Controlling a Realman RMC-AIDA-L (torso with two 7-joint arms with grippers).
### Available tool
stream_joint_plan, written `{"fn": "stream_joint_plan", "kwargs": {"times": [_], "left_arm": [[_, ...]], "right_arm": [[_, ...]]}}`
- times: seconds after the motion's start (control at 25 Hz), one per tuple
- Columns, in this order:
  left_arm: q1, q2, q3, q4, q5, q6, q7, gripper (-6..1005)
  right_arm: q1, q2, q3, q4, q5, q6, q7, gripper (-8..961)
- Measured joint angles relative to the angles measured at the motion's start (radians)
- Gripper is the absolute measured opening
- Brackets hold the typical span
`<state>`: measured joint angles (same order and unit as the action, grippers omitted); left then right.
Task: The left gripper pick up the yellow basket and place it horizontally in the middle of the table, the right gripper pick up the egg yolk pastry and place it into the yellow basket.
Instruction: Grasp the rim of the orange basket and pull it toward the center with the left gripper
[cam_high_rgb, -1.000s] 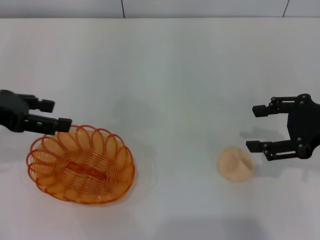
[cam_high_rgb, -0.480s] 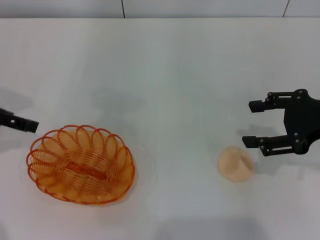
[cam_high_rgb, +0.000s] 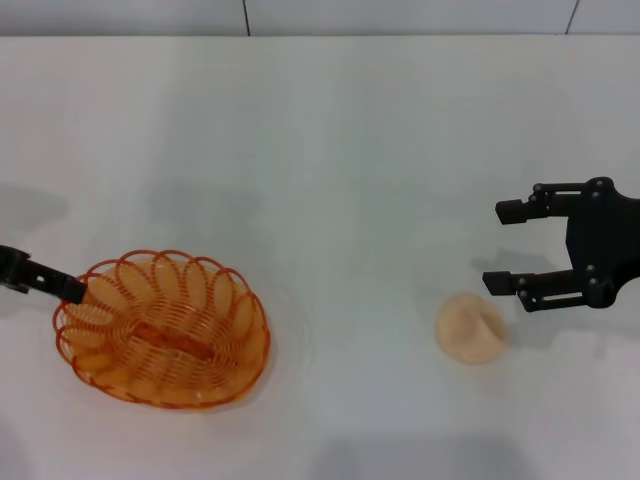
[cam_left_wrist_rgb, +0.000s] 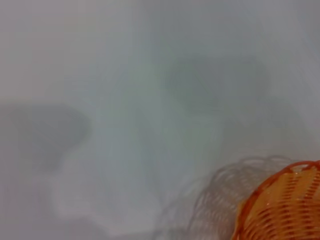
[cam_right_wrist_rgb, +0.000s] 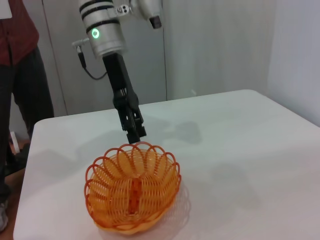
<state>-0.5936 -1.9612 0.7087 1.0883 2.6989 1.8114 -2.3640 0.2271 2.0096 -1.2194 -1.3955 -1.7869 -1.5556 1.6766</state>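
The yellow basket (cam_high_rgb: 160, 330) lies flat on the white table at the front left. It also shows in the right wrist view (cam_right_wrist_rgb: 132, 190) and, in part, in the left wrist view (cam_left_wrist_rgb: 285, 207). My left gripper (cam_high_rgb: 60, 286) reaches in from the left edge with its tip at the basket's left rim. In the right wrist view it (cam_right_wrist_rgb: 135, 131) points down at the rim's far side. The egg yolk pastry (cam_high_rgb: 470, 327) sits on the table at the front right. My right gripper (cam_high_rgb: 503, 247) is open and empty, hovering just behind and to the right of the pastry.
The white table (cam_high_rgb: 330, 160) runs back to a grey wall. In the right wrist view a person in a red top (cam_right_wrist_rgb: 17, 75) stands beyond the table's left side, and the table's edge (cam_right_wrist_rgb: 22, 165) is near the basket.
My left gripper pulled back toward the left edge, then came down to the basket's left rim. My right gripper shifted slightly left and up. Basket and pastry have not moved.
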Motion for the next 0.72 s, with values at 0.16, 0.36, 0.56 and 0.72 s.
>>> {"fn": "stream_joint_plan", "kwargs": {"times": [0.16, 0.36, 0.56, 0.72], "left_arm": [[-0.009, -0.004, 0.000, -0.049, 0.005, -0.026, -0.015, 870], [-0.019, -0.013, 0.002, -0.074, 0.028, -0.030, -0.030, 869], [-0.029, -0.015, 0.014, -0.097, 0.033, -0.040, -0.046, 867], [-0.033, -0.017, 0.015, -0.097, 0.036, -0.040, -0.056, 866]], "right_arm": [[0.000, 0.000, 0.000, 0.001, 0.000, -0.004, 0.000, 765], [0.000, 0.000, 0.000, 0.001, 0.000, -0.007, -0.001, 765], [-0.003, 0.000, 0.000, 0.003, 0.000, -0.009, -0.001, 765], [-0.005, 0.000, 0.000, 0.003, 0.000, -0.009, -0.002, 764]]}}
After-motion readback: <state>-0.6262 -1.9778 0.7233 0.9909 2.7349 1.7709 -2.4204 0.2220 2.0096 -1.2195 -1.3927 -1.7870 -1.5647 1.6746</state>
